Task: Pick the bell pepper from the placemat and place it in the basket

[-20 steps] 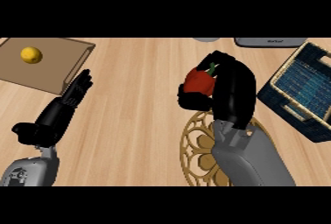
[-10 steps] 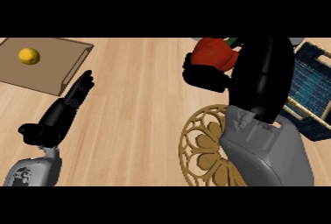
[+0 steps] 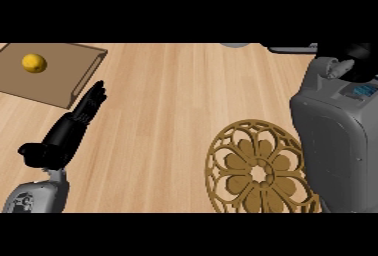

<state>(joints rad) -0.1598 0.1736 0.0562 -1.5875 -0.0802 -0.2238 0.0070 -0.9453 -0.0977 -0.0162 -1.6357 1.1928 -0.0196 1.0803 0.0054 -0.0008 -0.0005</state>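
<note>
**Clerk:** Start with the largest item.

**Inspector:** Wooden counter (image 3: 170,100), filling the view. The widest free stretch runs down the middle, between the left hand and the placemat, up to the far edge of the view.

**Clerk:** Next?

**Inspector:** Right forearm (image 3: 336,145), grey, taking up the right side from the lower edge almost to the top. It covers the counter beneath it and overlaps the placemat's right rim.

**Clerk:** The placemat?

**Inspector:** Placemat (image 3: 258,172), round, gold, openwork. Its lower rim is cut by the view's bottom edge; its left rim borders plain wood.

**Clerk:** Upper left corner?

**Inspector:** Brown board (image 3: 63,70), set at an angle, its near corner just left of the left hand's fingers.

**Clerk:** Left hand?

**Inspector:** Left hand (image 3: 66,137), released, fingers straight and pointing toward the board, thumb out to the side. It grasps nothing and rests near the left edge.

**Clerk:** Right hand?

**Inspector:** Right hand (image 3: 362,50), only a black part shows in the top right corner. Whether it is clenched or grasping cannot be told.

**Clerk:** The bell pepper?

**Inspector:** Out of sight in this view; its place cannot be told.

**Clerk:** Small items?

**Inspector:** Lemon (image 3: 33,63) on the board, near its left end. Grey object (image 3: 236,45), cut by the top edge.
</note>
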